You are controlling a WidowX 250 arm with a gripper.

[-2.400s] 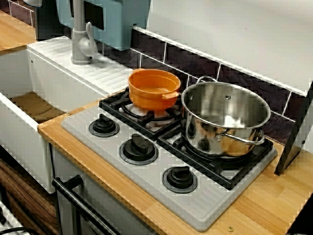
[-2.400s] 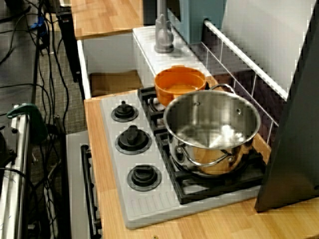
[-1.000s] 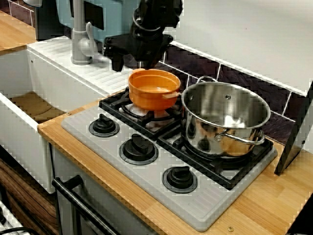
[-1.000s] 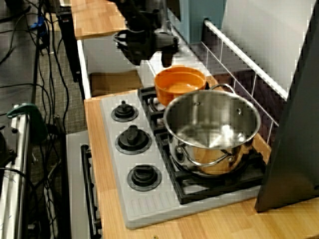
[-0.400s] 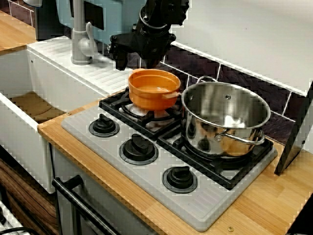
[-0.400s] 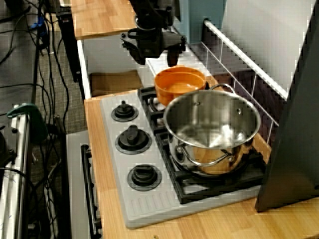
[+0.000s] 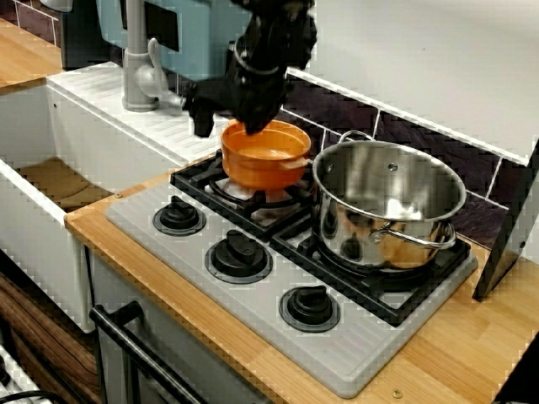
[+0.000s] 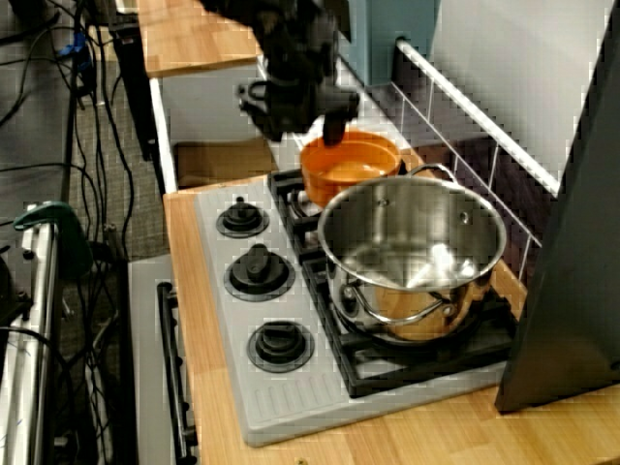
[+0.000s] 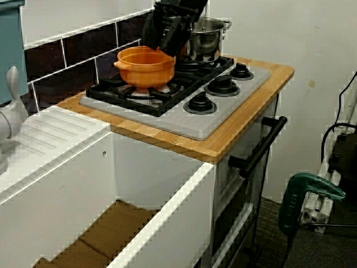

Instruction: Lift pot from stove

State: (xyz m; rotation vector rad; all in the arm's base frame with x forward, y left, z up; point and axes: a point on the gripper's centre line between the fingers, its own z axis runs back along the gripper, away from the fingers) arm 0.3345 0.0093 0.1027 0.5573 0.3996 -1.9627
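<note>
— On the stove's (image 7: 253, 278) rear-left burner, upper centre of frame: pot (image 7: 264, 153), orange, upright, sitting on the grate. Not lifted.

— Gripper (image 7: 227, 126)?

— Black, fingers spread wide, straddling pot's far-left rim. One finger (image 7: 202, 118) hangs outside the wall, the other (image 8: 334, 126) dips at the rim, inside or just over it, can't tell which. Contact w/ rim: can't tell either.

— Around it?

— Steel pot (image 7: 387, 206) just right of it on the next burner, nearly touching. Three knobs (image 7: 240, 252) along the front edge. Faucet (image 7: 139, 63) upper left, sink (image 9: 128, 223) below it, well apart.
</note>
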